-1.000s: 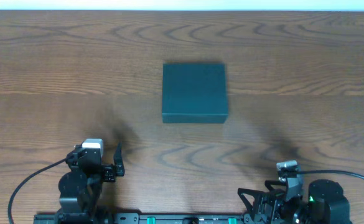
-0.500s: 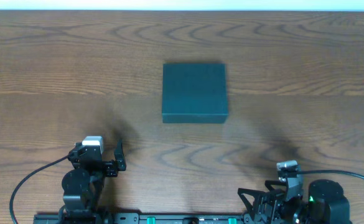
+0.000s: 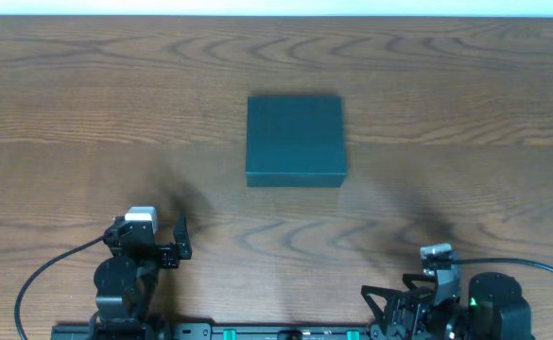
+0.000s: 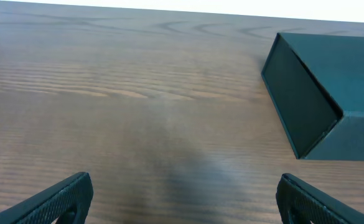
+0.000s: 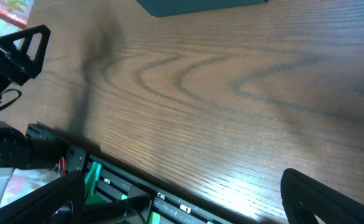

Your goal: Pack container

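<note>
The dark teal-green container (image 3: 295, 139) lies closed in the middle of the wooden table. In the left wrist view it (image 4: 331, 93) is at the upper right, and its near edge (image 5: 200, 5) shows at the top of the right wrist view. My left gripper (image 3: 180, 241) is open and empty near the front left edge; its fingertips (image 4: 182, 199) straddle bare wood. My right gripper (image 3: 389, 304) is open and empty at the front right, with fingers (image 5: 188, 199) wide apart over the table's front edge. No snack packets are in view.
A black mounting rail with green parts (image 5: 126, 193) runs along the table's front edge. A black cable (image 3: 40, 279) loops from the left arm's wrist, and another (image 3: 541, 266) leads from the right arm's wrist.
The left arm shifted slightly, its gripper settling a little farther from the table's front edge and to the right between one second ago and half a second ago. Since then nothing has moved.
</note>
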Controlling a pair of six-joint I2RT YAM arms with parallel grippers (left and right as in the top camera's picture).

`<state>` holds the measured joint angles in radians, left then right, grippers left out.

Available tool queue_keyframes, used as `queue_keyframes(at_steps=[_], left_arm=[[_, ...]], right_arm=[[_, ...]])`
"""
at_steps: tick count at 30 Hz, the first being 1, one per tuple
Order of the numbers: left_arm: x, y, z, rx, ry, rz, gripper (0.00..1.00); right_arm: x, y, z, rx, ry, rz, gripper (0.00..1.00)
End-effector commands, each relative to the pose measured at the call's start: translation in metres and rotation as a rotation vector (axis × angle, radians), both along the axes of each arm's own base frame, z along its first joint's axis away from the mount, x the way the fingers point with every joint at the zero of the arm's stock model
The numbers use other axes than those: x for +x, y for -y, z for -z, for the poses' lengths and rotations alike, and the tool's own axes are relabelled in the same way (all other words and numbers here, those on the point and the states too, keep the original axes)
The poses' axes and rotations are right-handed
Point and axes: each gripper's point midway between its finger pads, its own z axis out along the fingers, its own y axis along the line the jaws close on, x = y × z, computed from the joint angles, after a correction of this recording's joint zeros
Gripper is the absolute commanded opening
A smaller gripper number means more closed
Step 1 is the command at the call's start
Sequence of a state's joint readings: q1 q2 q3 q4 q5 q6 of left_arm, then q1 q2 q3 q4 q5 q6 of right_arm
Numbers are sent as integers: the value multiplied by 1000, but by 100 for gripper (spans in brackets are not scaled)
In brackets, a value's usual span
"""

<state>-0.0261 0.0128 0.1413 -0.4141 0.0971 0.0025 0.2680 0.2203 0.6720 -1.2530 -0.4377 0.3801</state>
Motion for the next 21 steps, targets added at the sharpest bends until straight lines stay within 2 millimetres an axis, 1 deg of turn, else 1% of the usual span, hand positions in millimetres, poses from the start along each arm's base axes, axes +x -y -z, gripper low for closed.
queue_keyframes(at_steps=[1, 12, 14, 16, 18, 19, 21], left_arm=[[0, -2, 7, -3, -9, -14, 95], [0, -2, 7, -3, -9, -14, 95], [0, -2, 7, -3, -9, -14, 95], [0, -2, 7, -3, -9, -14, 95], [0, -2, 7, -3, -9, -14, 95], [0, -2, 7, -3, -9, -14, 95], [0, -2, 7, -3, -9, -14, 95]], right_arm=[[-3, -3, 0, 12, -3, -16, 99], [-2, -2, 0, 7, -2, -15, 99], [2, 2, 0, -18, 25, 2, 99], [13, 8, -4, -45, 88, 40, 99], [30, 14, -7, -93, 199, 54, 99], [39, 11, -6, -131, 293, 2, 99], [50, 7, -1, -171, 389, -48, 99]])
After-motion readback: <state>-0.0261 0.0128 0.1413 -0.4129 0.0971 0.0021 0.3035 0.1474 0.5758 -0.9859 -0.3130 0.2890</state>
